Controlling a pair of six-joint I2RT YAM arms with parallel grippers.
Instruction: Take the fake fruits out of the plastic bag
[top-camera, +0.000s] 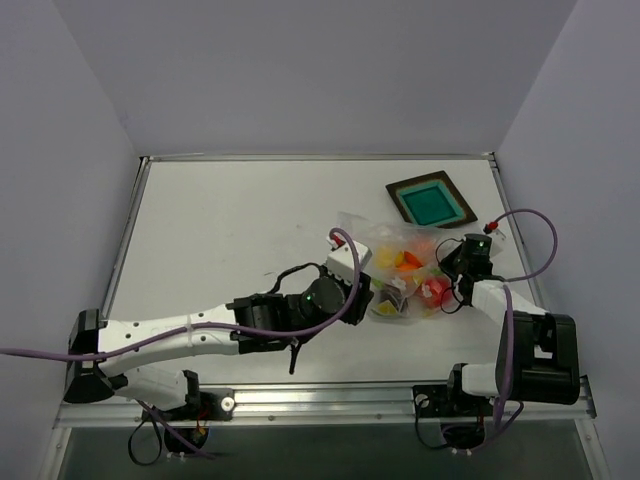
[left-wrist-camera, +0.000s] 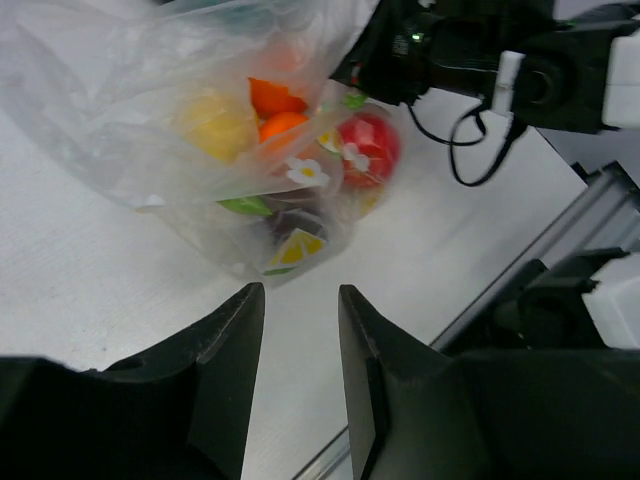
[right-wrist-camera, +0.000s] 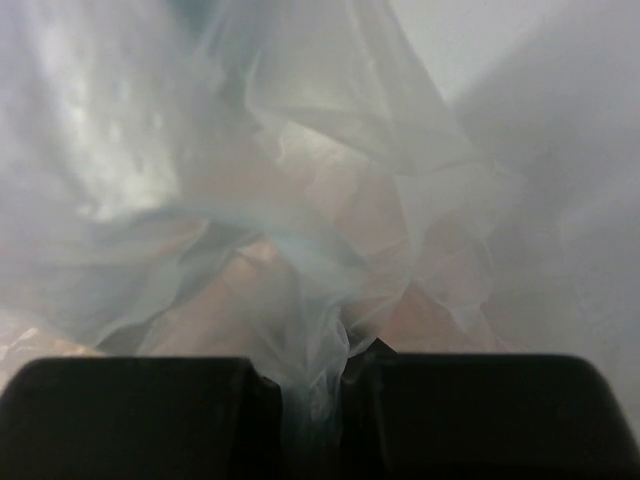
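Plastic bag (top-camera: 400, 262) right of centre in overhead view, fake fruits (left-wrist-camera: 370, 148) inside. Right gripper (right-wrist-camera: 315, 385) pinching film — hold firm. Left gripper (left-wrist-camera: 300, 292) spread, just short of bag — enter by mouth, not through film.

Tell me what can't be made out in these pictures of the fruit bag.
Right wrist view: crinkled film of the clear citrus-printed plastic bag fills the frame; fruits are only pinkish blurs.
Left wrist view: bag folds obscure whether one or two glossy orange pieces show.
Top view: bag's opening too small.
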